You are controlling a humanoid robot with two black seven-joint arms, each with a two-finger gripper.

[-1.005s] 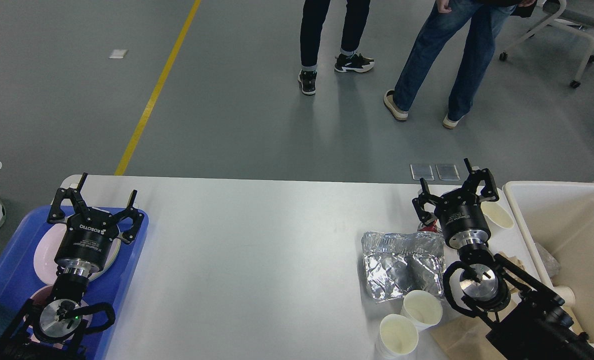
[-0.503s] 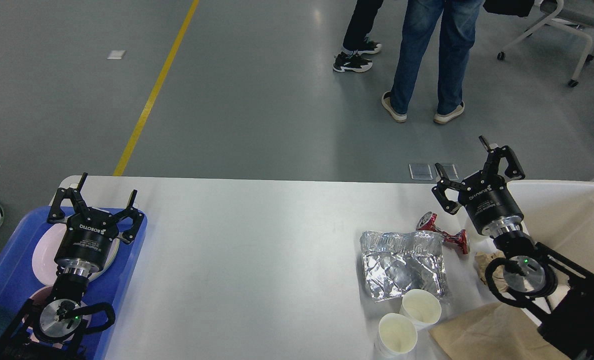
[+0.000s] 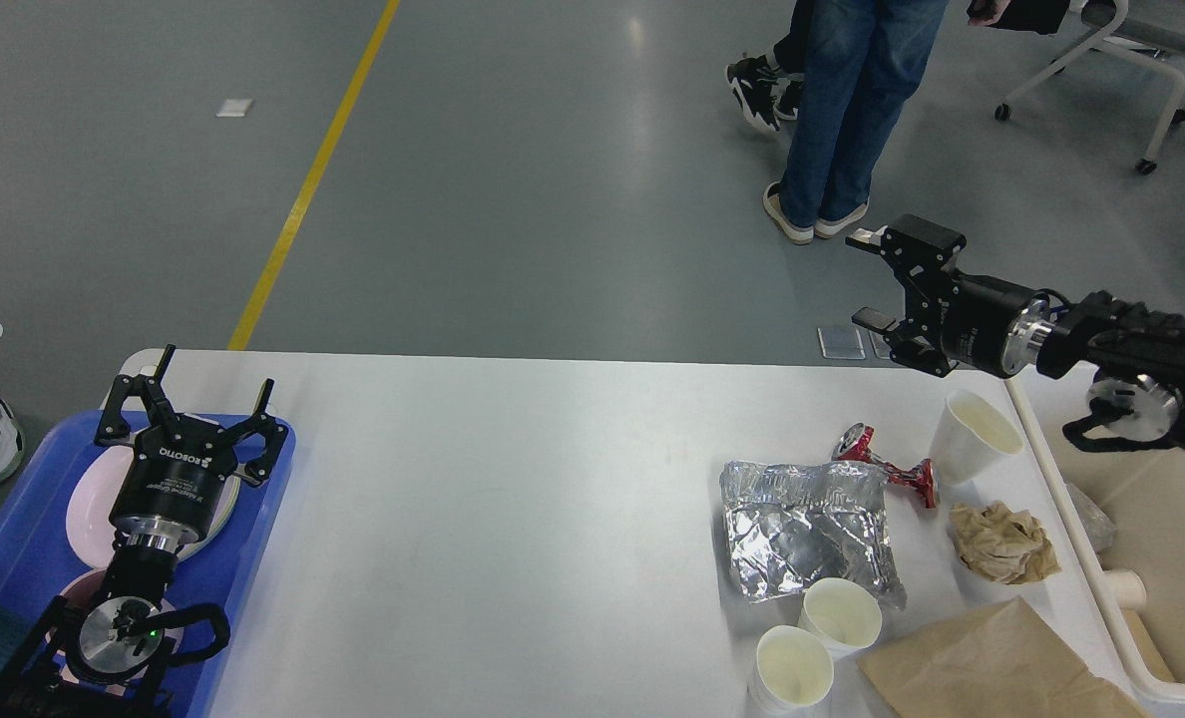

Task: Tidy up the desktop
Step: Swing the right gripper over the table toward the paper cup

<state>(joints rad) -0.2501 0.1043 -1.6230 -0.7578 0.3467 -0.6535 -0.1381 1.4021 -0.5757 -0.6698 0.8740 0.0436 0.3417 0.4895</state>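
On the right half of the white table (image 3: pixel 513 499), which is spreading across the lower part of the head view, three white paper cups (image 3: pixel 970 435), one crumpled foil sheet (image 3: pixel 804 527), one crushed red can (image 3: pixel 884 465), one brown paper wad (image 3: pixel 1003 541) and one flat brown bag (image 3: pixel 991 666) are lying, with a white bin (image 3: pixel 1141 558) just beside the right edge. At the left end a blue tray (image 3: pixel 24 538) is carrying two plates (image 3: pixel 89 504), and the left pincer (image 3: pixel 192 399), lettered "ROBOTIQ", is hovering there with fingers spread wide. The right pincer (image 3: pixel 867 281) is gaping wide above the far edge, over a grey floor (image 3: pixel 513 179) with one yellow line (image 3: pixel 311 184), where people's legs (image 3: pixel 832 110) are standing near a wheeled chair (image 3: pixel 1131 50).
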